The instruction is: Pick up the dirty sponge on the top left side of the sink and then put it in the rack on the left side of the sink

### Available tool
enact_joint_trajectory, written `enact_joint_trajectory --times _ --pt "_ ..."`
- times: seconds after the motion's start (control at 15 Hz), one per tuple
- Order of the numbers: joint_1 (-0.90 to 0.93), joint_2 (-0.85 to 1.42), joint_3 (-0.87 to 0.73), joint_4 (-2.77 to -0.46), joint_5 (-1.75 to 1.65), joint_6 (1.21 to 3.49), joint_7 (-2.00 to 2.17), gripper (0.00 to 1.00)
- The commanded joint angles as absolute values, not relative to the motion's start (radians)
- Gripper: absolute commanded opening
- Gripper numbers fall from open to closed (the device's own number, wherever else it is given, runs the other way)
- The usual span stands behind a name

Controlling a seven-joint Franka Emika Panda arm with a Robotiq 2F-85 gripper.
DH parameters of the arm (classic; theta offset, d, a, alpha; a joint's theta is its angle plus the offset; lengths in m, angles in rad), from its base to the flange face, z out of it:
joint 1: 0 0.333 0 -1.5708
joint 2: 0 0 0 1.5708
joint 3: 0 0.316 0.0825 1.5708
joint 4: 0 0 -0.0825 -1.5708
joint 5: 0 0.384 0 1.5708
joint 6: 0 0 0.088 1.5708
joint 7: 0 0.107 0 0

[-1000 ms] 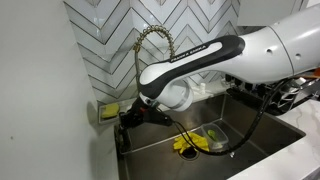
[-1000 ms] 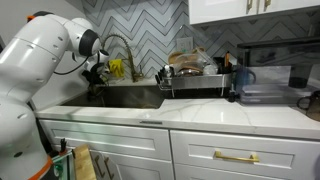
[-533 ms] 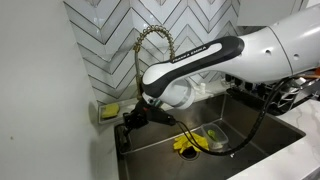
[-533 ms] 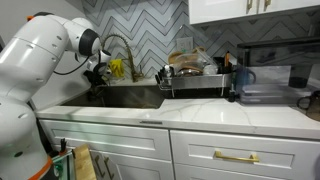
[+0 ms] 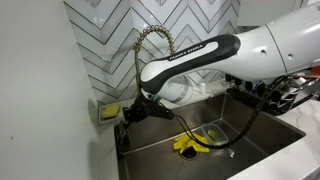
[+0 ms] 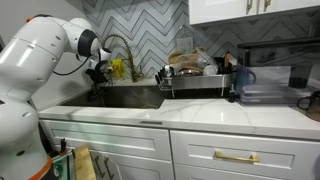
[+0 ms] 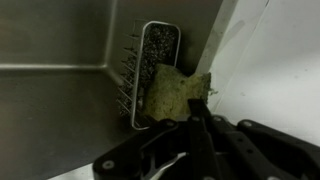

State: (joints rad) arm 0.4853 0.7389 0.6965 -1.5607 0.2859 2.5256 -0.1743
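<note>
Change: against the frame a second ago, the arm has edged slightly in toward the sink's back corner. The sponge has not moved.
Sponge: the dirty yellow-green sponge [image 5: 108, 110] is at the gripper's tips, by the side wall of the sink [image 5: 150, 152]. In the wrist view it [image 7: 175, 92] leans on a small metal caddy [image 7: 158, 40] with bristles showing in it.
Gripper: the gripper [image 5: 124, 120] is just beside the sponge. In the wrist view its tips [image 7: 195, 128] meet at the sponge's lower edge.
Jaws: they are closed on the sponge's edge.
Done: the sponge has been brought to the caddy, and a release is about to start.
Left: only letting go of the sponge in the caddy and backing away remain.
Rack: the caddy seems to be the one meant. The caddy touches the sponge, and a dish rack [image 6: 195, 78] stands beside the sink.
Nearby: yellow gloves [image 5: 190, 145] lie in the basin, well apart from the sponge.
</note>
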Motion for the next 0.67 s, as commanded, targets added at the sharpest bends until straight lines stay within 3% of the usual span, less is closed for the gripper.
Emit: enact_joint_trajectory --times 0.0,0.27,0.33,0.4,0.6 --pt "0.529 0.755 0.654 -1.524 0.268 2.479 -0.125 0.00" --pt "0.554 0.754 0.622 -1.510 0.264 2.441 -0.097 0.00" --pt "0.555 0.757 0.622 -1.504 0.269 2.448 -0.105 0.07" --pt "0.557 0.754 0.621 -1.500 0.272 2.453 -0.109 0.27" --pt "0.573 0.730 0.605 -1.495 0.260 2.452 -0.092 0.49"
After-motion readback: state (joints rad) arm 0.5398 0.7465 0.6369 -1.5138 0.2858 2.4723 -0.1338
